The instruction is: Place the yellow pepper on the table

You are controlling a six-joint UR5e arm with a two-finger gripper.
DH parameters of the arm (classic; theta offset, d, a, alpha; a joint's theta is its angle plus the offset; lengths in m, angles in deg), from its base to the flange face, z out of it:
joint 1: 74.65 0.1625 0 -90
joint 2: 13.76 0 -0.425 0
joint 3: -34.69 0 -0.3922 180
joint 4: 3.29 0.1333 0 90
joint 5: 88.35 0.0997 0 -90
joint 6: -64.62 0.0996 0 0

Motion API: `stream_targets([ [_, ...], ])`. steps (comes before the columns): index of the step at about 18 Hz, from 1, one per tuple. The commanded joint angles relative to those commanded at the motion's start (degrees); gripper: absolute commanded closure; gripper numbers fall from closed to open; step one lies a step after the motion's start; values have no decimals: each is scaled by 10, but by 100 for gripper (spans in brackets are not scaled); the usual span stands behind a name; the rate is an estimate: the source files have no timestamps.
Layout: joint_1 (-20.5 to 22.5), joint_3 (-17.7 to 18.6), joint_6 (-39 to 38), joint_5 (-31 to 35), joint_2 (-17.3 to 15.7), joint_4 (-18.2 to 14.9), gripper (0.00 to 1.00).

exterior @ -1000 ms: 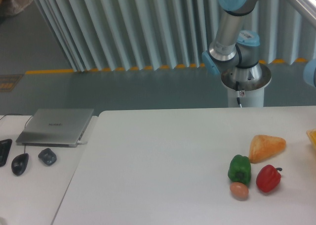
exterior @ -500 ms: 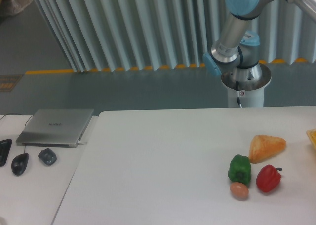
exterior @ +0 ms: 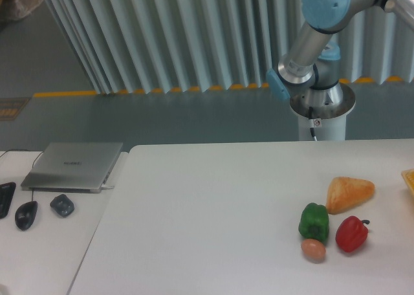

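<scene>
The large plain white bench with its rounded corner fills the lower part of the view. Near its right side sits a small cluster: a glossy green bell pepper, a glossy red bell pepper with a short stem just beside it to the right, a small tan-orange egg-like ball touching or nearly touching the green pepper's lower edge, and a pale orange-yellow wedge-shaped bread-like item just behind the two peppers. At the far right edge of the frame, level with the wedge, a small sliver of something yellow-orange is cut off by the border; too little shows to tell what it is. No bright-yellow pepper can be made out with certainty anywhere in the view.

The silver and light-blue robot arm rises from a round grey base behind the bench's far edge and leaves the frame at the upper right. Its end effector lies outside the picture, so whether the fingers are apart, together or clamped on anything cannot be told.

To the left, an adjoining white desk surface carries a closed grey laptop, a dark computer mouse and a smaller dark grey rounded object beside it. A pleated pale curtain hangs behind, above a grey floor with a yellow line
</scene>
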Motion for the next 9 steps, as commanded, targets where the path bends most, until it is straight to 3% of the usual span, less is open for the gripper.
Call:
stream_targets([
  [9,9,-10,0,0,17,1,0],
])
